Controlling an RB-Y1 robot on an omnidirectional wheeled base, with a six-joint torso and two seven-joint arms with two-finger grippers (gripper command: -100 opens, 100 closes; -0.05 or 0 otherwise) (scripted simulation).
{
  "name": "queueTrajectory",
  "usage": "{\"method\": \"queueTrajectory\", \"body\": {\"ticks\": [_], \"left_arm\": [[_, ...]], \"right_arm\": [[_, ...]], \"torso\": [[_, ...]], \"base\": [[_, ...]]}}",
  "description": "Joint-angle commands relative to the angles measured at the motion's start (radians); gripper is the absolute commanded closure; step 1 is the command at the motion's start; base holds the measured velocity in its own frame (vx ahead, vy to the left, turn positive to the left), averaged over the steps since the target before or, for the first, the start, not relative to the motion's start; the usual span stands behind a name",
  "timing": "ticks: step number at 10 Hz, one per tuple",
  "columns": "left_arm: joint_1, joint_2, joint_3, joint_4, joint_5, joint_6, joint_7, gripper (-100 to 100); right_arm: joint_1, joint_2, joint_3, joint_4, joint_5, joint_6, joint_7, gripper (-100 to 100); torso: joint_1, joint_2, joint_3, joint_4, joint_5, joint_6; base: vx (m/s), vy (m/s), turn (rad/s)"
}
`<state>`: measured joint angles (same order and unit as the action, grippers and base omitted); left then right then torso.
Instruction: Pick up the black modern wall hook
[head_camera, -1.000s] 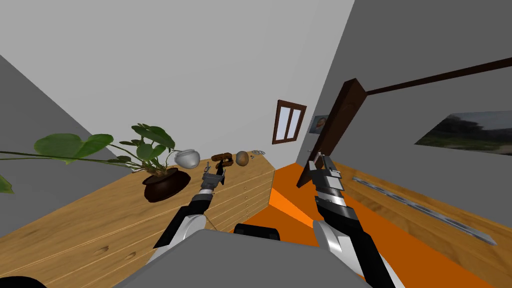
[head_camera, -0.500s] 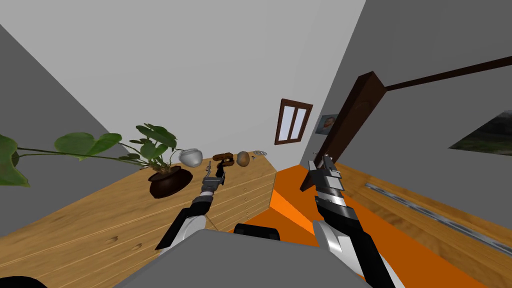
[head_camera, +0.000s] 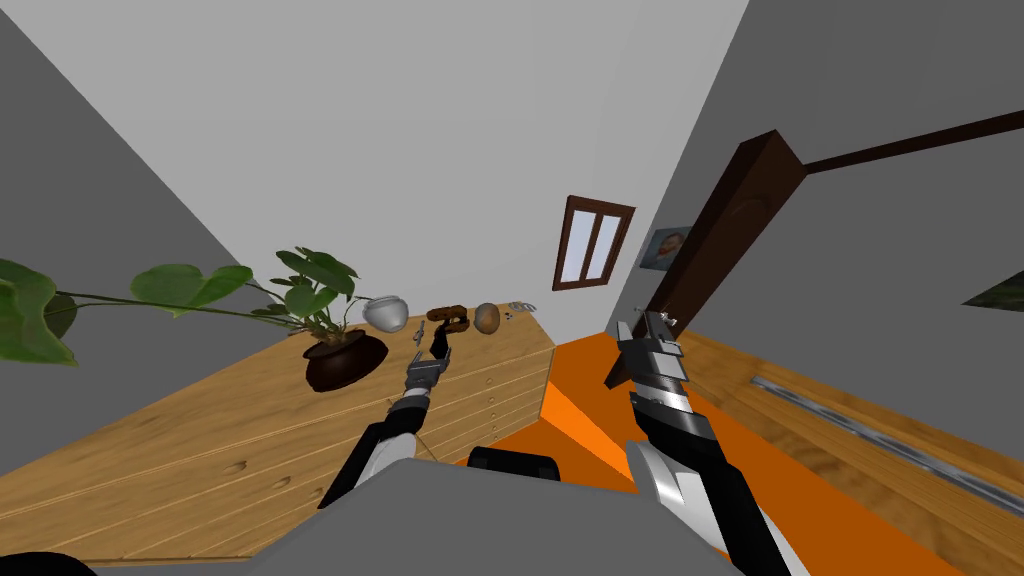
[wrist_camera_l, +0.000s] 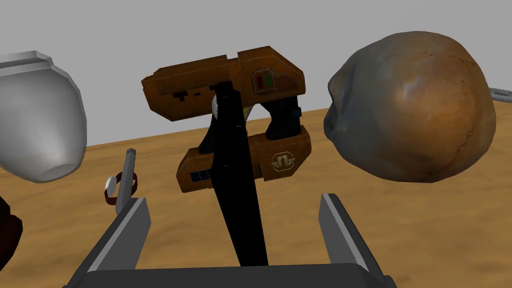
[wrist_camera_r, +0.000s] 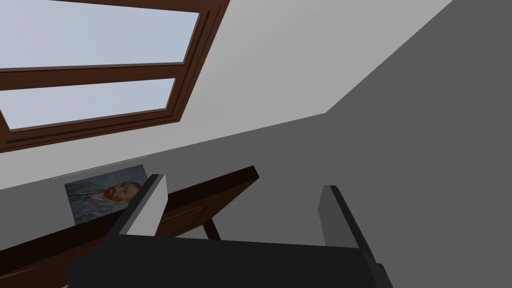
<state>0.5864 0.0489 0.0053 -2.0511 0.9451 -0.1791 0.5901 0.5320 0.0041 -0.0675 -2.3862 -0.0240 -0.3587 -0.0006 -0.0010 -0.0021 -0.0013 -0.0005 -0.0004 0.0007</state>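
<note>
Near the far end of the wooden dresser (head_camera: 200, 440), the black wall hook (wrist_camera_l: 235, 165) stands between the left gripper (wrist_camera_l: 232, 199)'s wide-open fingers, touching neither (closing and lifting remain). The right gripper (wrist_camera_r: 242, 181), held over the floor, gapes empty.

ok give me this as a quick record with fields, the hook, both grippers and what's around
target: black hook, standing between the left fingers, neither finger touching it
left gripper: open
right gripper: open
behind hook: orange gadget
to either side: white pot, brown lump
surface: wooden top
</note>
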Motion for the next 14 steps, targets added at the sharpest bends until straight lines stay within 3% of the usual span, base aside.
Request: {"method": "queueTrajectory", "body": {"ticks": [1,4,5,6,7,14], "left_arm": [[0.0,-0.037,0.001,0.01,0.02,0.004,0.015,-100],[0.001,-0.096,0.001,0.016,0.037,0.008,0.026,-100],[0.001,-0.085,0.002,0.016,0.035,0.007,0.025,-100],[0.001,-0.087,0.001,0.016,0.035,0.007,0.025,0],[-0.049,-0.087,0.012,0.066,0.027,-0.015,0.03,-100],[-0.244,-0.087,0.023,0.265,0.02,-0.037,0.034,-100]], "right_arm": [[0.0,0.0,0.0,0.0,0.0,0.0,0.0,0],[0.0,0.0,0.0,0.0,0.0,0.0,0.0,0],[0.0,0.0,0.0,0.0,0.0,0.0,0.0,0],[0.0,0.0,0.0,0.0,0.0,0.0,0.0,0],[0.0,0.0,0.0,0.0,0.0,0.0,0.0,0],[0.0,0.0,0.0,0.0,0.0,0.0,0.0,0]], "torso": [[0.0,0.0,0.0,0.0,0.0,0.0],[0.002,0.001,0.001,0.0,0.0,0.0],[0.002,0.001,0.001,0.0,0.0,0.0],[0.002,0.001,0.001,0.0,0.0,0.0],[0.002,0.001,0.001,0.0,0.0,0.0],[0.003,0.005,0.003,0.001,0.001,0.0]], "base": [[0.015,-0.021,0.045],[0.001,-0.004,0.013],[0.0,0.0,0.0],[0.0,0.0,0.0],[-0.053,0.013,0.143],[-0.06,0.01,0.031]]}}
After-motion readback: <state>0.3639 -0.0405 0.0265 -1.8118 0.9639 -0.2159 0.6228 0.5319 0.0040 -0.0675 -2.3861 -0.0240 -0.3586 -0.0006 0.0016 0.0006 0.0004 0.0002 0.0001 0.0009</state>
